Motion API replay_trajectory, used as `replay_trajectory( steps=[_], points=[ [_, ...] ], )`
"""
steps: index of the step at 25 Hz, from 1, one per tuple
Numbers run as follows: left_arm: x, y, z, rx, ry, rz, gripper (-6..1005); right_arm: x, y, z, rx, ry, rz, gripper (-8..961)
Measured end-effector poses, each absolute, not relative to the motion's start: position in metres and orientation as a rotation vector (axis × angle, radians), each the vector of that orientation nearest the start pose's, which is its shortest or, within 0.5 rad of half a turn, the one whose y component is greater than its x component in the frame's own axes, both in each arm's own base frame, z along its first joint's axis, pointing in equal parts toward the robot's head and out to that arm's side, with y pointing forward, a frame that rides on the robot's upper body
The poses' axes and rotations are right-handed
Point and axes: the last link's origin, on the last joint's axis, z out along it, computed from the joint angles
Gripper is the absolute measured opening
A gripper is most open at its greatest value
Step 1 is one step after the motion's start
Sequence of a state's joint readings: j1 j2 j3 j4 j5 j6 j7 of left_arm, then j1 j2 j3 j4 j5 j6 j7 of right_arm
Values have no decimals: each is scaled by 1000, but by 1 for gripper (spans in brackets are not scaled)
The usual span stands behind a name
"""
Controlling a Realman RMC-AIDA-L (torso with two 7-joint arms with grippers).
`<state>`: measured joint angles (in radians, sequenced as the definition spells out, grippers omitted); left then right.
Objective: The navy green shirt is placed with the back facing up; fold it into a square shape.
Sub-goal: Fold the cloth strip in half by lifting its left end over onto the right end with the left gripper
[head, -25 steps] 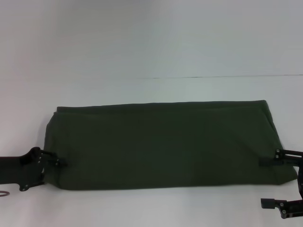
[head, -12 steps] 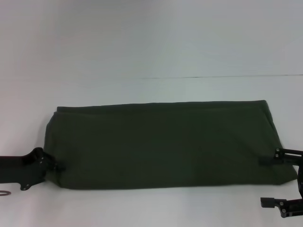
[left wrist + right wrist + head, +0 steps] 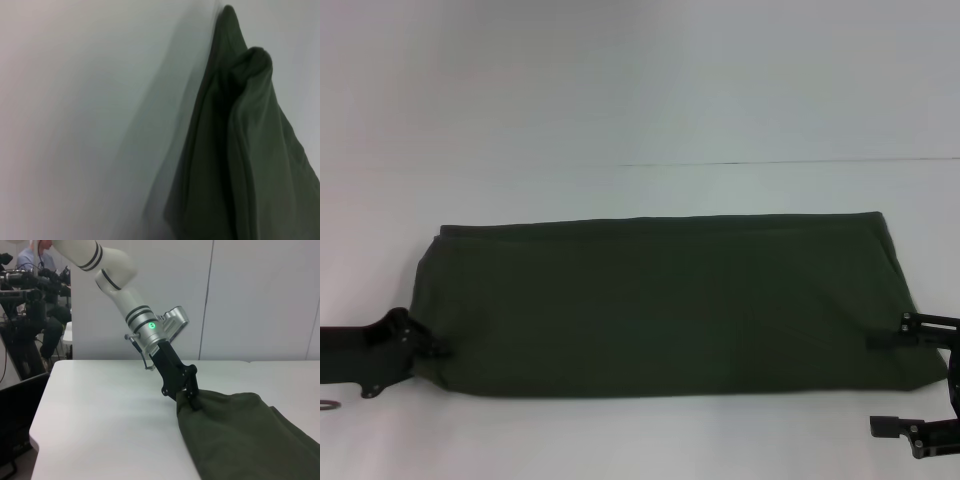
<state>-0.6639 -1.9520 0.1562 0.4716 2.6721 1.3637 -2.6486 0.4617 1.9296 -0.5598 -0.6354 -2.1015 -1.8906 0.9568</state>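
- Lying on one white table (image 3: 640,120), one green shirt (image 3: 660,305) is seen folded long
- One of its ends is pinched by one gripper: left gripper (image 3: 438,348)

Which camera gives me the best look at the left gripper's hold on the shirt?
The right wrist view: it shows the left gripper side-on, shut on the navy green shirt at its end. The head view shows it only at the shirt's edge, dark on dark. The left wrist view shows only bunched fabric.
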Motion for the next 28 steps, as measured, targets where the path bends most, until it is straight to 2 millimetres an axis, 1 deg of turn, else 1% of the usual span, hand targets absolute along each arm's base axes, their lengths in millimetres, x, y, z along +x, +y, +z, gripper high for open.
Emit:
replay_trajectory(
  steps=[3, 7, 12, 16, 19, 22, 24, 26, 28],
  points=[
    [-347, 346, 41, 1902, 2755, 619, 39, 297, 285, 64, -2846, 55, 668, 875],
    [-352, 344, 63, 1932, 2760, 665, 39, 297, 285, 64, -2846, 75, 668, 875],
    [-356, 338, 92, 1979, 2758, 676, 40, 298, 287, 64, -2842, 100, 661, 875],
    [-364, 325, 116, 2013, 2774, 663, 40, 299, 290, 62, -2831, 128, 646, 875],
    [-370, 319, 129, 2041, 2765, 736, 40, 300, 291, 61, -2821, 146, 636, 875],
    [-369, 319, 131, 2062, 2732, 790, 39, 302, 291, 61, -2806, 173, 638, 875],
    [-365, 324, 129, 2089, 2688, 807, 39, 303, 292, 62, -2790, 200, 643, 876],
    [-355, 334, 125, 2123, 2618, 837, 39, 304, 294, 64, -2766, 234, 648, 876],
    [-340, 344, 121, 2154, 2524, 882, 39, 307, 295, 66, -2737, 270, 654, 876]
  ],
)
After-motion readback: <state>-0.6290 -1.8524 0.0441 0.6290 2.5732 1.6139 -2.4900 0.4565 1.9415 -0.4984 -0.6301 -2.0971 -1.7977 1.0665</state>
